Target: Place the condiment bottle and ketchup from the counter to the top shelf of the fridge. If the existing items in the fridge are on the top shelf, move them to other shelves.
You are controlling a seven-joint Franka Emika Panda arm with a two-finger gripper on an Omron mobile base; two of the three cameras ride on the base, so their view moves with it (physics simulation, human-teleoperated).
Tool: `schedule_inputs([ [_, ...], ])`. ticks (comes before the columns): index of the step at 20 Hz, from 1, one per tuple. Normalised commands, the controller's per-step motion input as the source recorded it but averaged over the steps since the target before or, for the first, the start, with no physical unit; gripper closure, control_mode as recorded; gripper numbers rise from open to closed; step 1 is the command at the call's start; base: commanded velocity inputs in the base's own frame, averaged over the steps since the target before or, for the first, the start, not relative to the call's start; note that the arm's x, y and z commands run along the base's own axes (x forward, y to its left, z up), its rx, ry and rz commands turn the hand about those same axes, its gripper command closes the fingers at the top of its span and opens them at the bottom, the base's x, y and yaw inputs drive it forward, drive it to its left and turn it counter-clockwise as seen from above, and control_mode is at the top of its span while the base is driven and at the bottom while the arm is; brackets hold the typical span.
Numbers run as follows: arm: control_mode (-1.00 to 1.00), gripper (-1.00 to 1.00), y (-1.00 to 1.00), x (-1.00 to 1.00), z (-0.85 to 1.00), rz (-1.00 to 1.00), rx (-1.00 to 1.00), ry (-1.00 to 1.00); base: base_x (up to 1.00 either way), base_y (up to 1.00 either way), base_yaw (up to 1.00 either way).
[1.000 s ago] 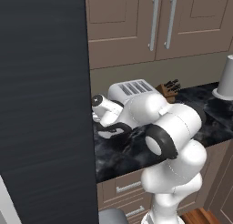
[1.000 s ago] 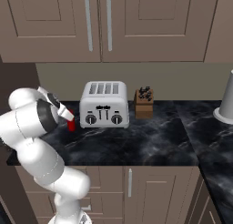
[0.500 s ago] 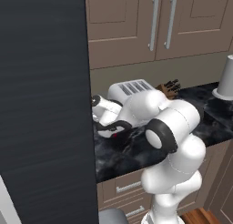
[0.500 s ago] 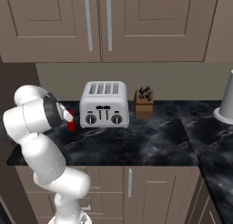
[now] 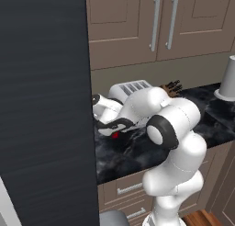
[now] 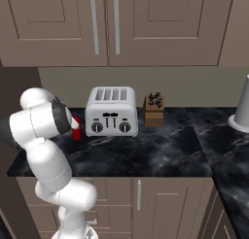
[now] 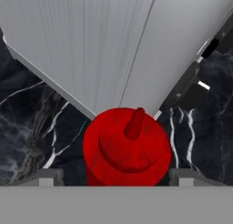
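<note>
Looking down along your hand, you see a red ketchup bottle (image 7: 126,146) from above, its round cap and small nozzle between the two fingers (image 7: 45,176), which stand a little clear of it on either side, open and not gripping. The bottle stands upright on the black marble table (image 7: 27,123), close against the pale grey side of the toaster.

From your left base camera, the fridge (image 5: 43,105) is a tall dark slab on the left. Your white arm (image 5: 170,128) bends low across the table and reaches towards the fridge's edge, and a small patch of the red bottle (image 5: 114,134) shows under the wrist.

From your right base camera, the bottle (image 6: 75,128) stands at the far left of the table (image 6: 160,155), half hidden behind your hand. Just to its right sits a silver four-slot toaster (image 6: 111,111), then a small brown knife block (image 6: 154,110) beside it. A pale grey conical vessel (image 6: 241,109) stands well apart at the right edge. Brown cabinets (image 6: 104,26) with long metal handles hang above.
</note>
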Motion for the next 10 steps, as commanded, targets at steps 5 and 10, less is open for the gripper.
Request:
schedule_inputs([
  [5,-1.0,1.0,-0.21,0.01,0.0,0.0,0.0,0.0,0.0,0.0,0.0],
  [10,-1.0,1.0,0.0,0.0,0.0,0.0,0.0,0.0,0.0,0.0,0.0],
])
